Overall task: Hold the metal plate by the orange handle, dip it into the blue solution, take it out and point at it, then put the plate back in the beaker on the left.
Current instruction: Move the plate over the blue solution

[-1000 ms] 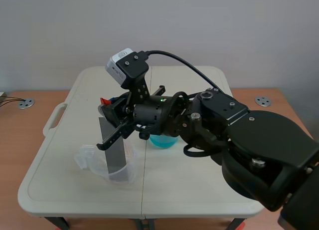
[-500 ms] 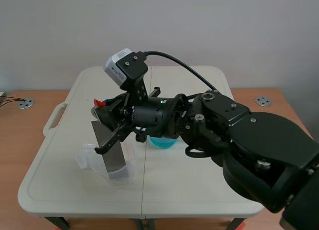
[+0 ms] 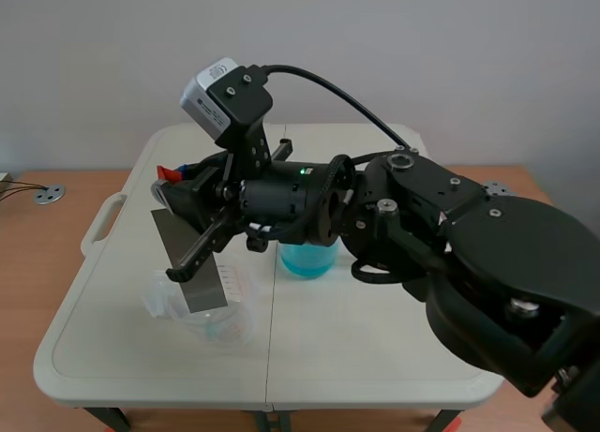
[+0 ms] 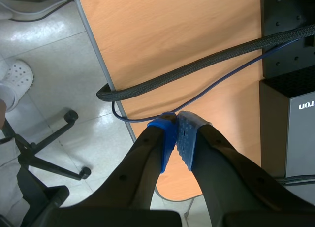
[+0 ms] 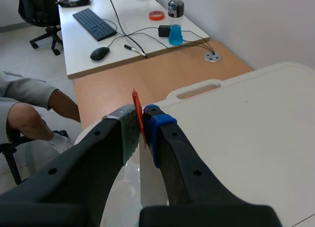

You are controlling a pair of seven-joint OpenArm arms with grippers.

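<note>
The metal plate (image 3: pixel 202 287) hangs over the clear beaker (image 3: pixel 234 324) at the left of the table (image 3: pixel 375 338). Its long axis is tilted, with the top leaning leftward. The pads of the right gripper (image 5: pixel 142 122), the only arm near it, pinch its orange handle (image 3: pixel 169 172). The blue solution (image 3: pixel 307 260) waits just to the right. We find the left gripper (image 4: pixel 177 136) pressed together on nothing, off the table. A second ago the plate stood upright and deeper in the beaker; it has since risen and tilted.

On table (image 3: pixel 375 357), left beaker (image 3: pixel 230 324) with metal plate (image 3: pixel 202 287) over it, lower end perhaps inside, solution beaker (image 3: pixel 307 260) at right
</note>
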